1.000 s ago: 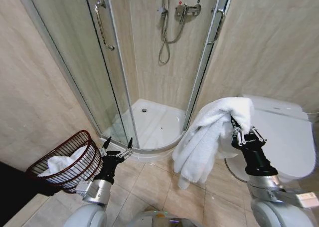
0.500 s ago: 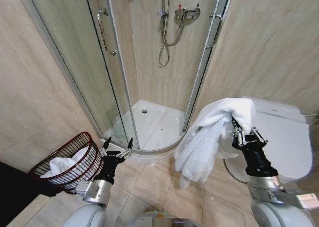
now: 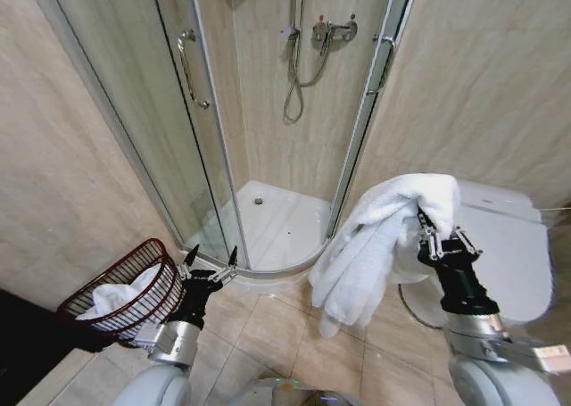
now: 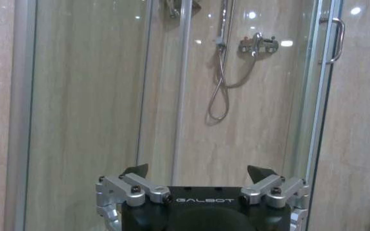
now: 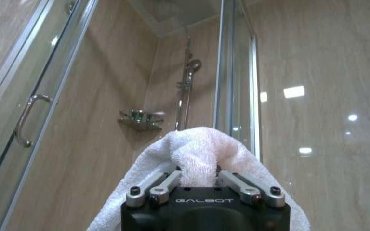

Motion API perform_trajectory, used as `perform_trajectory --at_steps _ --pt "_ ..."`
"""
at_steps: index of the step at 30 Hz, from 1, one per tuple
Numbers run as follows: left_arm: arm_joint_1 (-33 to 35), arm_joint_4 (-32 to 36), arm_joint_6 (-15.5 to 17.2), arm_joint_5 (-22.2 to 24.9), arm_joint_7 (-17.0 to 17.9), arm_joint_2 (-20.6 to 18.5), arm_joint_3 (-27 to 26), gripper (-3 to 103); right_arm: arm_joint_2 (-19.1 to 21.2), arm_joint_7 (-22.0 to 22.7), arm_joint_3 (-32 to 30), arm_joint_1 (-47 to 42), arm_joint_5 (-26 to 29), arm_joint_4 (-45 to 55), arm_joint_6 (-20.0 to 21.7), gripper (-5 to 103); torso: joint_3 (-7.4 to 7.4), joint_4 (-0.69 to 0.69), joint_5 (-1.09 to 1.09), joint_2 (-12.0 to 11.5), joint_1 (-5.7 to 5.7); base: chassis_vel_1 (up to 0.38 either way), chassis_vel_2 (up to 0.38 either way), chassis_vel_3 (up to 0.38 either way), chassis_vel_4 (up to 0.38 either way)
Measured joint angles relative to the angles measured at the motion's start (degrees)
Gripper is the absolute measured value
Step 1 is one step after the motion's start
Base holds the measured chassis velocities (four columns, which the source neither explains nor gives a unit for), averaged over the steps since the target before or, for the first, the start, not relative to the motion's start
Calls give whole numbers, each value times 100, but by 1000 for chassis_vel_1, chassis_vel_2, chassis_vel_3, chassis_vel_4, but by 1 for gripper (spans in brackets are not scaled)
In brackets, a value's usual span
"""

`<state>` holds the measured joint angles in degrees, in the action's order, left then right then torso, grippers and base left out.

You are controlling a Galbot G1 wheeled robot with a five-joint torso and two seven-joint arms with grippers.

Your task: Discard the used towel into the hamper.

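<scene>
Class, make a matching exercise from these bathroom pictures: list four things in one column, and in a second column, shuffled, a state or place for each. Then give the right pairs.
Things:
1. right gripper
2. left gripper
3. hamper
4. toilet

States or places:
A. on the floor at the robot's left, white cloth inside
B. shut on the towel
C. lid down, behind the right arm
D. open, holding nothing, beside the hamper

Pairs: 1-B, 2-D, 3-A, 4-C

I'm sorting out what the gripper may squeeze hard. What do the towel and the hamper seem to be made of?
The towel, clamped in the right gripper, looks like white terry cloth: a fuzzy looped pile, hanging in soft folds. The hamper, beside the open left gripper, looks like thin metal wire with a dark-red coating, judging by its slim, evenly spaced bars; painted or plastic-coated, I cannot tell.
</scene>
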<state>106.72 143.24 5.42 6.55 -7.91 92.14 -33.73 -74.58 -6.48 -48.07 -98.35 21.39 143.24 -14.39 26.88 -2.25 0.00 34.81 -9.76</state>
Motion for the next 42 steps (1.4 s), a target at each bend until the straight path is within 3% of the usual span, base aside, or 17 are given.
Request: perform_trajectory --at_steps 11,42 --pt "0 0 0 0 0 0 0 100 58 149 -19 7 -56 0 115 14 167 0 0 286 -118 0 0 0 0" --pt "0 0 0 0 0 0 0 100 46 13 -27 -131 -92 0 -10 14 603 0 0 1060 -453 0 0 0 0"
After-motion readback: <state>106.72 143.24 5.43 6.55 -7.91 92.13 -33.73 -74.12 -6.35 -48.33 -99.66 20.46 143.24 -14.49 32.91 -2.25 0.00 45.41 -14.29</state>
